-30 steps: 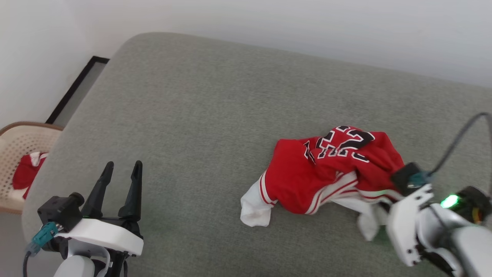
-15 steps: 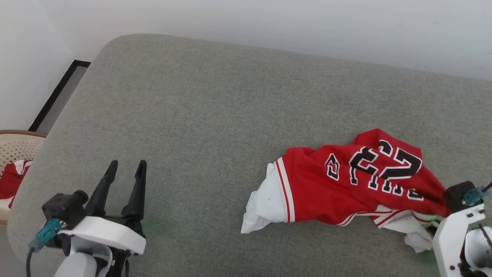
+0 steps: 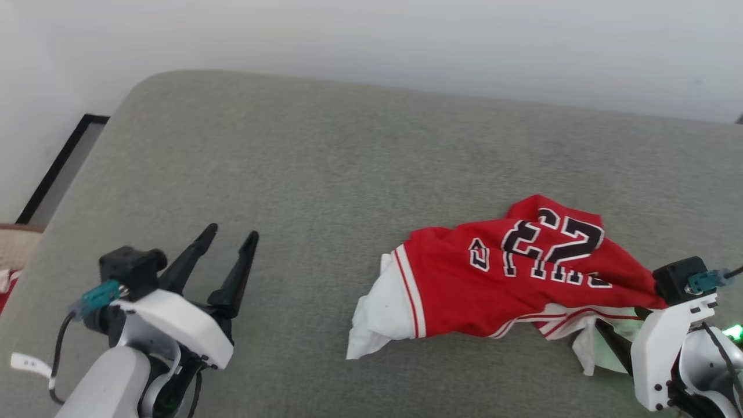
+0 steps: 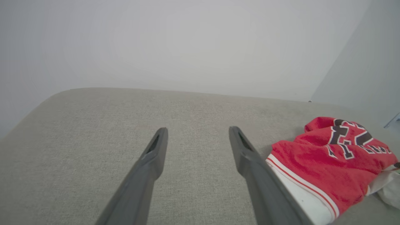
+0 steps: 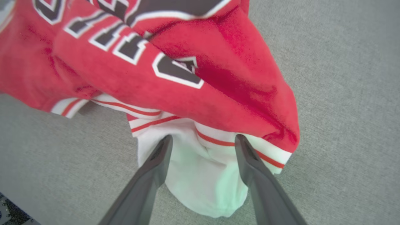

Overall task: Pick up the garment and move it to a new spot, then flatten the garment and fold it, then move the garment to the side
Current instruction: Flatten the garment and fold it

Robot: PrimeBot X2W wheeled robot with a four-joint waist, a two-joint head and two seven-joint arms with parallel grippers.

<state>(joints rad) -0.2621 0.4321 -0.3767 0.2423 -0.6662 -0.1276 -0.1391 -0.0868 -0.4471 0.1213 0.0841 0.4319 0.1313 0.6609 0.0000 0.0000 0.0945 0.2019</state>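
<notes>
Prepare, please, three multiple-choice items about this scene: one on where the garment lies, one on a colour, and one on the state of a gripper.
1. Where does the garment lie?
A. On the grey cushion, toward the robot's right side.
B. On the floor.
C. Inside a basket.

2. What colour is the part of the garment between the fingers of the right gripper?
A. Black.
B. White.
C. Blue.

3. How is the left gripper?
A. Shut on the garment.
B. Shut and empty.
C. Open and empty.

Answers:
1 A: the head view shows it crumpled on the cushion, right of the middle.
2 B: the right wrist view shows white fabric between the spread fingers, below the red.
3 C: its fingers stand apart over bare cushion, with nothing between them.
</notes>
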